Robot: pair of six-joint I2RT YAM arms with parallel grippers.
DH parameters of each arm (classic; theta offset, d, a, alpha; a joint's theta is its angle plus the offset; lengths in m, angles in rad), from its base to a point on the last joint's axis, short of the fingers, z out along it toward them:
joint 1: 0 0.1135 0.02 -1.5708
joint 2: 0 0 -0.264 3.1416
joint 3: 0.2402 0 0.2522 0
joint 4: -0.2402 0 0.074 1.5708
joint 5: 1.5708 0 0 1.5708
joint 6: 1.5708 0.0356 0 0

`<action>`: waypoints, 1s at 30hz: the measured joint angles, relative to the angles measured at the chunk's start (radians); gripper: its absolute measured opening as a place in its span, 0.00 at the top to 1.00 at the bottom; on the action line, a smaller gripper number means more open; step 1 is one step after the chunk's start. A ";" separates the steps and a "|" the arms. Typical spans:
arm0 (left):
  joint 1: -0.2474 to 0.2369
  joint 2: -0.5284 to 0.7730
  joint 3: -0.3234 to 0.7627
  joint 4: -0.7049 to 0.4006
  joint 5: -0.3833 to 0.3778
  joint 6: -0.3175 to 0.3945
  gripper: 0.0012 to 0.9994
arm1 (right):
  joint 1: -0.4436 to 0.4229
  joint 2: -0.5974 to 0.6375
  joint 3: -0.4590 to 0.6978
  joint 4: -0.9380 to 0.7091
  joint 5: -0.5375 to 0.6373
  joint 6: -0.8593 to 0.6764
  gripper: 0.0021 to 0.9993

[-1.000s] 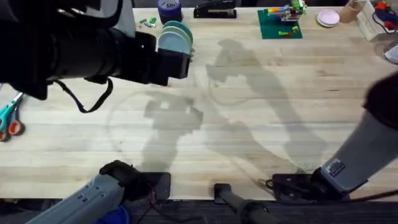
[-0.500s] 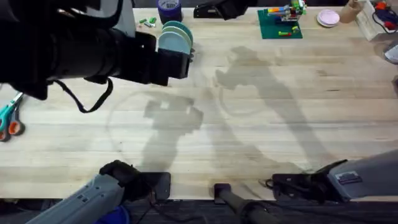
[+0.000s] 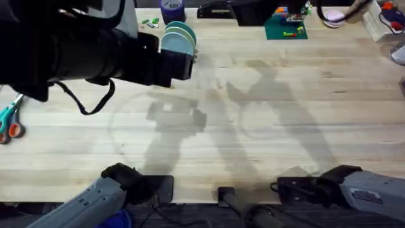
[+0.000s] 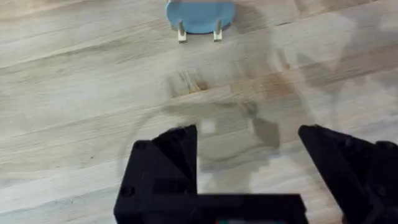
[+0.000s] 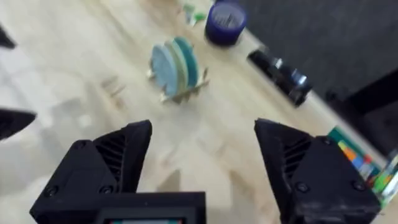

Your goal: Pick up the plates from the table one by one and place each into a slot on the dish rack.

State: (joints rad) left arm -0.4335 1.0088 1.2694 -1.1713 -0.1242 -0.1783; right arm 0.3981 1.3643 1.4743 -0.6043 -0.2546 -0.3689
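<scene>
The plates stand upright on edge in the dish rack, near the far edge of the worktop, left of centre in the overhead view. In the right wrist view, three plates are visible side by side in the rack: a light blue one, a pale yellow-green one in the middle, and a darker teal one.

In the left wrist view, one light blue plate faces the camera between two of the rack's pale wooden pegs. The left end effector has its black fingers spread wide and holds nothing; bare wood shows between them. The rack sits well apart from these fingers. In the overhead view, the left arm appears large and dark across the upper left, ending just beside the rack.

The right end effector also has its fingers spread wide and is empty, with the rack visible beyond the gap.

A blue cylindrical item and a black stapler lie near the rack. A green baseplate with bricks sits at the far edge, and scissors lie at the left edge.
</scene>
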 joint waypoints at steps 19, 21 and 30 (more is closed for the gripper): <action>0.000 0.000 0.000 0.000 0.000 0.000 0.01 | 0.001 -0.017 -0.019 -0.297 0.000 0.078 0.00; 0.000 0.000 0.000 0.000 0.000 0.000 0.01 | 0.001 -0.017 -0.019 -0.312 0.000 0.078 0.00; 0.000 0.000 0.000 0.000 0.000 0.000 0.01 | 0.001 -0.017 -0.019 -0.364 0.000 0.078 0.00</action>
State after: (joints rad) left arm -0.4335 1.0088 1.2694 -1.1713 -0.1242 -0.1783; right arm 0.3992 1.3468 1.4551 -0.9680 -0.2546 -0.2913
